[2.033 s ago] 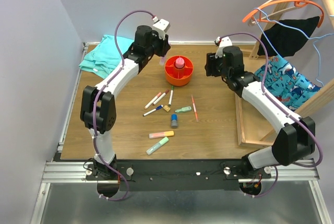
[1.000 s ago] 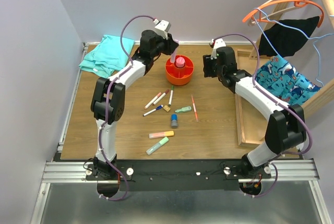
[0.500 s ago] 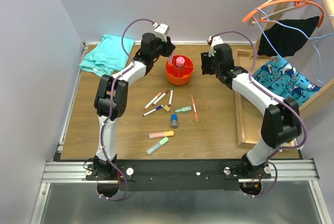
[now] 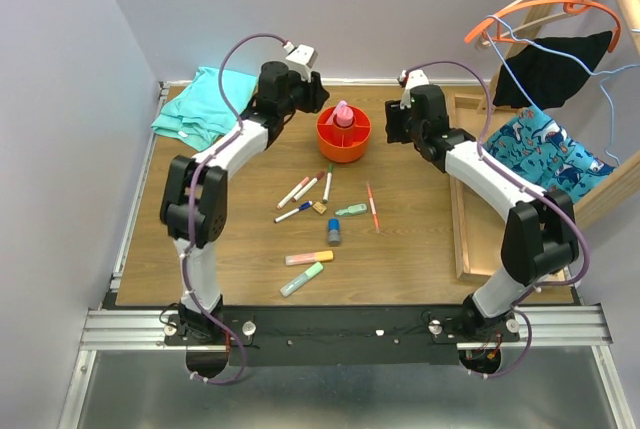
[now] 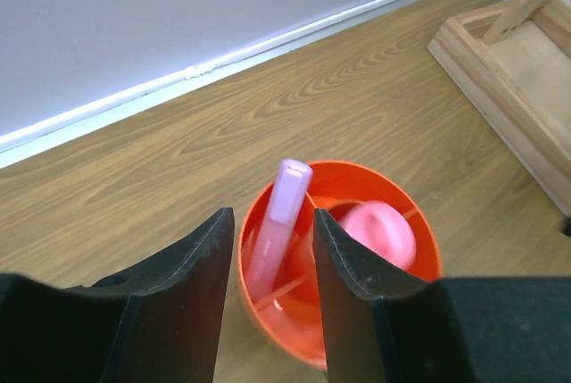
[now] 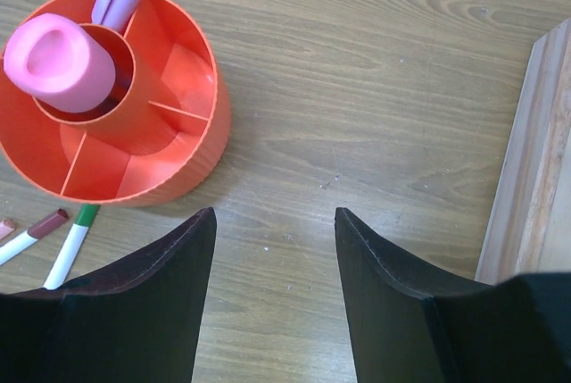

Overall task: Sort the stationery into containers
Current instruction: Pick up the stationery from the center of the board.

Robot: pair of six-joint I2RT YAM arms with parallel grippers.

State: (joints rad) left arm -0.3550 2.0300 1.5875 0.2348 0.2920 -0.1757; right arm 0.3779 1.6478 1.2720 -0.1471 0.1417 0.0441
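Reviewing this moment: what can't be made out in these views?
Left wrist: lower end of the pink highlighter, hidden inside the organiser.
Right wrist: the brown-capped marker, cut off by the left edge.
Top external: the tan block, too small to identify.

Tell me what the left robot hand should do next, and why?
Probably lift the left gripper away and head for the white markers lying on the wooden table. Its jaws stand apart, and the stubby pink highlighter stands in a compartment of the round orange plastic organiser, so that one looks finished.
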